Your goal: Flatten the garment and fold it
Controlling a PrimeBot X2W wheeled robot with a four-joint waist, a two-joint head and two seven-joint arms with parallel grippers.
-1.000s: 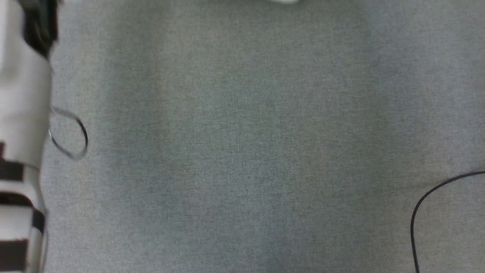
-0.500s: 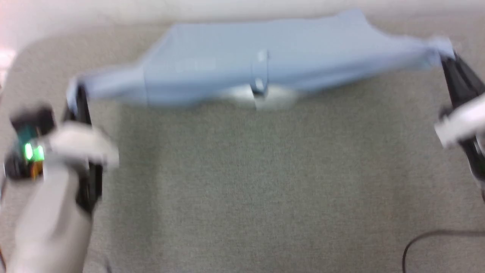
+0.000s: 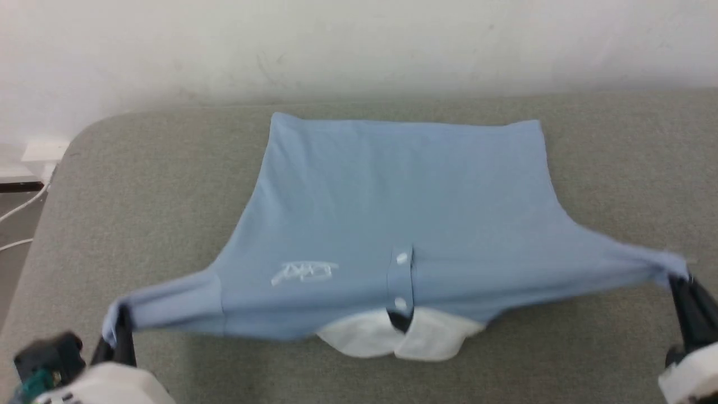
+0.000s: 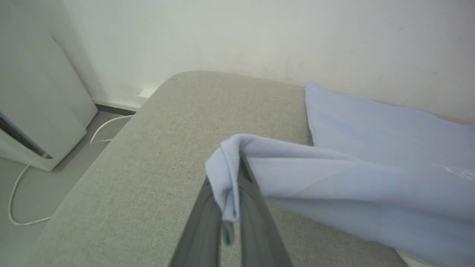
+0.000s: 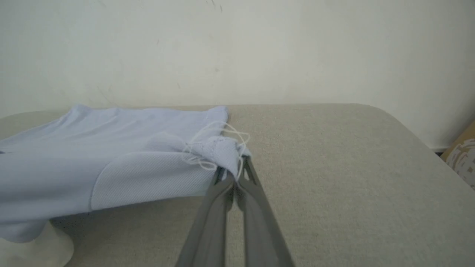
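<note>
The garment [image 3: 404, 207], a light blue polo shirt, lies front up on the grey cushioned surface [image 3: 157, 168], hem toward the wall and white collar [image 3: 392, 336] toward me. Its sleeves are stretched out sideways and lifted off the surface. My left gripper [image 3: 119, 325] is shut on the left sleeve end [image 4: 228, 174], the cloth bunched between its fingers. My right gripper [image 3: 681, 283] is shut on the right sleeve end [image 5: 222, 152], where loose white threads hang. The white script logo [image 3: 303, 272] and placket buttons [image 3: 401, 258] face up.
A white wall [image 3: 359, 45] rises right behind the surface. White cables [image 4: 22, 207] and a pale appliance [image 4: 33, 111] stand on the floor off the left edge. A patterned box [image 5: 462, 155] sits beyond the right edge. Bare grey surface lies on both sides of the shirt.
The head camera has tilted up from bare grey surface to the whole shirt. Both grippers have kept hold of the sleeve ends, and the shirt now lies spread toward the wall.
</note>
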